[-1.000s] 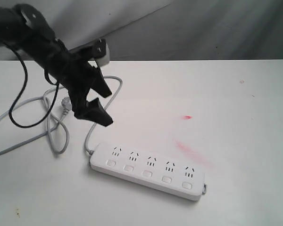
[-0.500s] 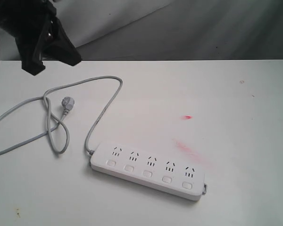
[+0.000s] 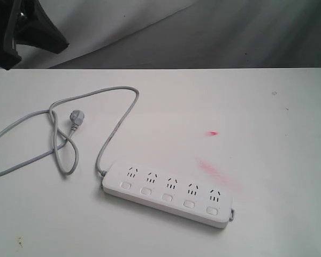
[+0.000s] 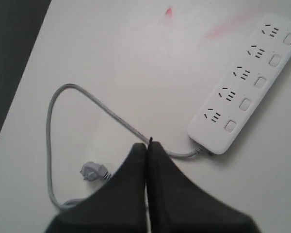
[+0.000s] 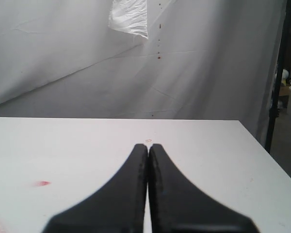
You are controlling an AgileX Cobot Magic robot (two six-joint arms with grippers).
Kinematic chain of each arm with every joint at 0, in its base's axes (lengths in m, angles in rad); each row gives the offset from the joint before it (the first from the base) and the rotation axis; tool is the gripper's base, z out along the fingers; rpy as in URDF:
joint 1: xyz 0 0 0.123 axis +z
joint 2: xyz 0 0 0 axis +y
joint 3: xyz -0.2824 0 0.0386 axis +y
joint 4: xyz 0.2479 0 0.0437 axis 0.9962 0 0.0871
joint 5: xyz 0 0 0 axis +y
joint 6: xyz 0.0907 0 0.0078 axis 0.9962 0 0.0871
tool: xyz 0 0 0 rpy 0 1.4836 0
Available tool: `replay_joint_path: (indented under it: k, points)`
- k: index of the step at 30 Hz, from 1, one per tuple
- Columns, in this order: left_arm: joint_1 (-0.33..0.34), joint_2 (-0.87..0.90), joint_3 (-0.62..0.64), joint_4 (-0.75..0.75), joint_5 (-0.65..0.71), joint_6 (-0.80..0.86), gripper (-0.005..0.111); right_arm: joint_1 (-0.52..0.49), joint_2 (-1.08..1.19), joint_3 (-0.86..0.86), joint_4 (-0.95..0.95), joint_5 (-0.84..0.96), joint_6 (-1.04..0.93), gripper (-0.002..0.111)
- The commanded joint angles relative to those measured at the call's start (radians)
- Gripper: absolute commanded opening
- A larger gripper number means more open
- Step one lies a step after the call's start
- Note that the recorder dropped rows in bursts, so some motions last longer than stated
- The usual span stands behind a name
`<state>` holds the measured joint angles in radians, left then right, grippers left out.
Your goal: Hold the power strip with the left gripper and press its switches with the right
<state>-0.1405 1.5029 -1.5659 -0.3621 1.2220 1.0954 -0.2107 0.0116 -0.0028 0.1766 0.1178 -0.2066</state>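
- Locate the strip [image 3: 168, 195]: it lies flat on the table [image 3: 267, 107], outlets up, near the front edge in the exterior view. Nothing holds it.
- Note the left gripper [image 4: 146, 148]: its jaws are pressed together and empty, high above the table and well apart from the strip.
- Note the right gripper [image 5: 148, 147]: its jaws are together and empty, and it points across the table toward the backdrop.
- Risk, closed jaws: if you lower the left gripper as it stands, it will likely shove the strip instead of clamping it. Part the jaws first.
- Risk, cord [image 3: 117, 120]: it leaves the strip's left end and loops across the left arm's likely path, with the plug [image 3: 76, 118] lying in the loops. A snagged loop would probably drag the strip askew.
- Risk, pressing early: the strip is loose, so a push on the switches [image 3: 167, 197] may slide or tip it. Clamp before you press.
- Risk, aim: the switches sit close together, just beside the outlets. An off-centre tip may land on the casing or catch two of them.
- Hidden: the right gripper is out of the exterior view, and its own camera does not show the strip. You cannot tell how they stand to each other.
- Cut off: only part of the left arm shows, at the top left corner. The cord runs off the left edge.
- Unclear: whether any switch is on or off cannot be made out.
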Motion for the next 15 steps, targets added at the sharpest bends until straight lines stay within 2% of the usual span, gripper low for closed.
replay_joint_path:
  k: [1, 6, 10, 12, 15]
  points:
    - [0.002, -0.107, 0.003, 0.152, -0.001, -0.172, 0.001, -0.008, -0.007, 0.003, 0.001, 0.0, 0.005, 0.0]
    - [0.002, -0.307, 0.05, 0.252, -0.001, -0.308, 0.001, -0.008, -0.007, 0.003, 0.001, 0.0, 0.005, 0.0]
    - [0.002, -0.498, 0.148, 0.386, -0.008, -0.418, 0.001, -0.008, -0.007, 0.003, 0.001, 0.0, 0.005, 0.0]
    - [0.002, -0.604, 0.23, 0.442, -0.075, -0.47, 0.001, -0.008, -0.007, 0.003, 0.001, 0.0, 0.005, 0.0]
    - [0.002, -0.76, 0.38, 0.524, -0.274, -0.599, 0.001, -0.008, -0.007, 0.003, 0.001, 0.0, 0.005, 0.0]
